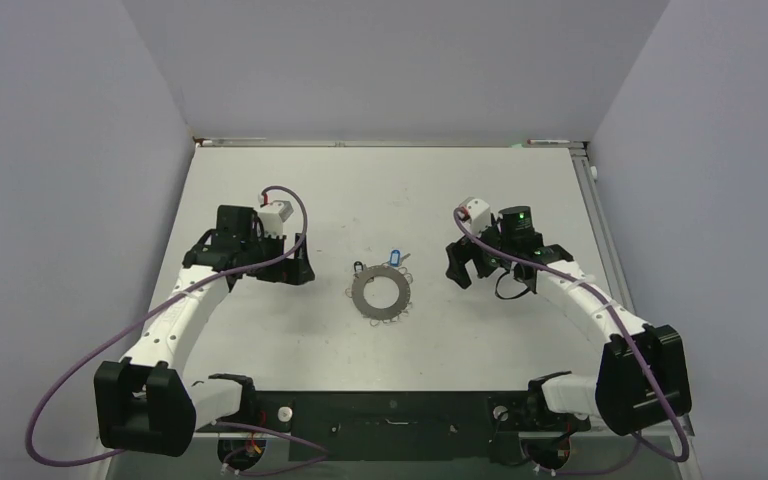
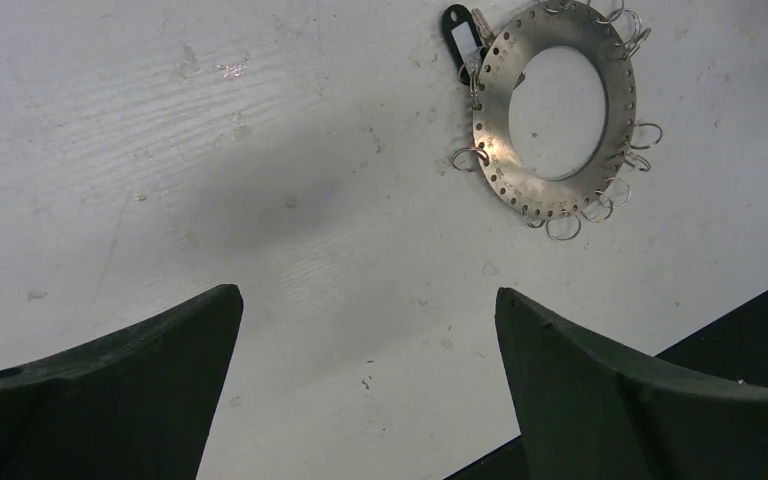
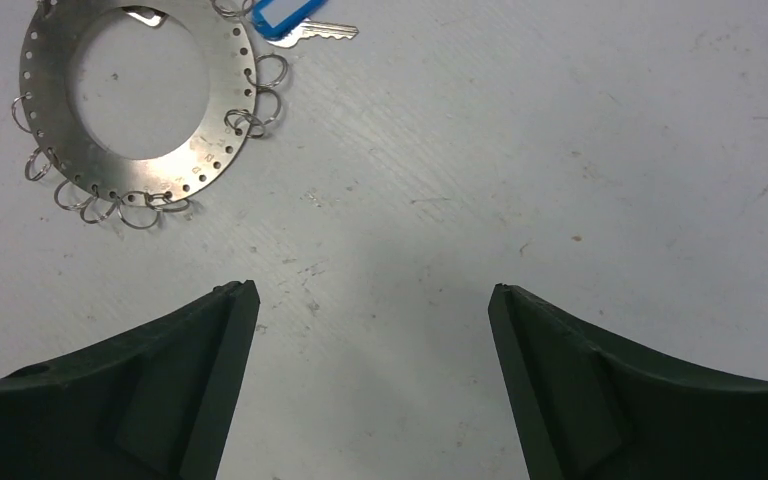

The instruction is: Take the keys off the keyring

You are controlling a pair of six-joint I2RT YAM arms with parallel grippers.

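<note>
The keyring (image 1: 379, 293), a flat grey metal ring with small wire loops on its rim, lies on the table between the arms. It also shows in the left wrist view (image 2: 490, 120) and the right wrist view (image 3: 215, 130). A key with a blue head (image 1: 394, 258) lies at its far edge, seen in the right wrist view (image 3: 285, 22). A dark key (image 1: 358, 267) hangs at its far left, seen in the left wrist view (image 2: 457, 32). My left gripper (image 1: 303, 268) is open and empty, left of the ring. My right gripper (image 1: 459, 272) is open and empty, right of it.
The white table (image 1: 290, 190) is walled by grey panels at the back and both sides. A black base plate (image 1: 390, 415) runs along the near edge between the arm bases. Purple cables loop along both arms.
</note>
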